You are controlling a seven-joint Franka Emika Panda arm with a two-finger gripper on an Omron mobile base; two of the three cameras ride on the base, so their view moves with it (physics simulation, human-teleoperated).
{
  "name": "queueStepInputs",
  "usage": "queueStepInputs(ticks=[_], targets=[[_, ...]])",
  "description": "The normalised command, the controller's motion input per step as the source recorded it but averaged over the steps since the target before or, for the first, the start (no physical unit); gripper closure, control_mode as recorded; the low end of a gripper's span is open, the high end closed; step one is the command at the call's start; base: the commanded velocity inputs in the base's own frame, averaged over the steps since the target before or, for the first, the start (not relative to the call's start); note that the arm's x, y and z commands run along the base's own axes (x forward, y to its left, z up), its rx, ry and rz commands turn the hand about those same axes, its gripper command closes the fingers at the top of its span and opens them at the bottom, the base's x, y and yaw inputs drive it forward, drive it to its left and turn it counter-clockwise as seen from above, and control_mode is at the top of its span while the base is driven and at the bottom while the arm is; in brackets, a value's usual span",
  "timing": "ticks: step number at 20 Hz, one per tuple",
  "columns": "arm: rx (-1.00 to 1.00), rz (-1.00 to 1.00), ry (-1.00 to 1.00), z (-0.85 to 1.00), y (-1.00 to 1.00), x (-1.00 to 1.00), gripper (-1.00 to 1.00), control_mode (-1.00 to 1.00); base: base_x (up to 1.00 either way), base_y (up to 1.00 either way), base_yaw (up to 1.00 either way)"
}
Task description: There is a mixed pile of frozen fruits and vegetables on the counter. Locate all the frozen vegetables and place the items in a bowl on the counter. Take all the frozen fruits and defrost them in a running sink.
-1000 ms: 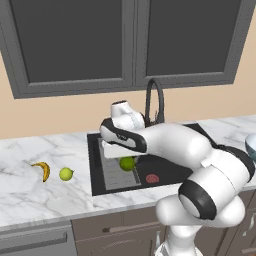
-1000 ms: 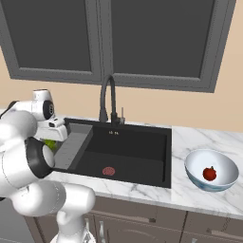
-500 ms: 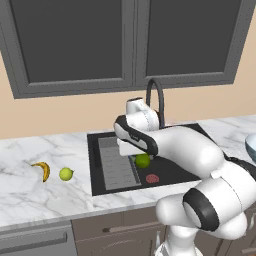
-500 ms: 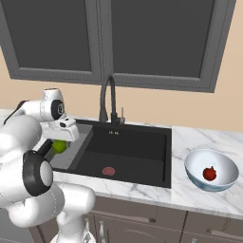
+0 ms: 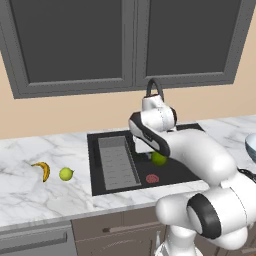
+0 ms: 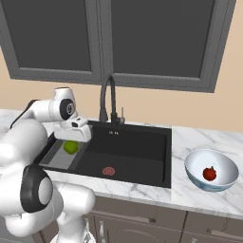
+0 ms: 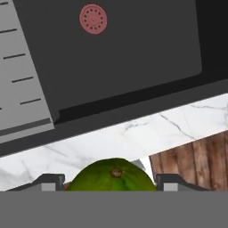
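Counter (image 5: pixel 30 200), white marble, runs to both sides of the gripper. Sink (image 6: pixel 137 156), black, lies directly beneath the gripper; the hand view adds its red drain (image 7: pixel 93 18) and grey ribbed tray (image 7: pixel 20 67). Bowl (image 6: pixel 211 163), seen from the right base, sits well to the gripper's right and holds a red round piece (image 6: pixel 209 173). Gripper (image 7: pixel 111 183), jaws spread wide, grips a green ball (image 7: pixel 111 176) over the basin. Banana (image 5: pixel 42 170) and yellow-green ball (image 5: pixel 66 174), seen from the left base, lie far left.
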Motion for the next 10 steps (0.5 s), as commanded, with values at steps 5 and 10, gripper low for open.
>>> queueStepInputs(ticks=[5,10], targets=[[-0.03,0.00,-0.02,0.15,-0.50,-0.11,1.00,-1.00,0.00,0.00,0.00],[0.00,0.00,-0.01,0.06,-0.55,-0.10,1.00,-1.00,0.00,0.00,0.00]])
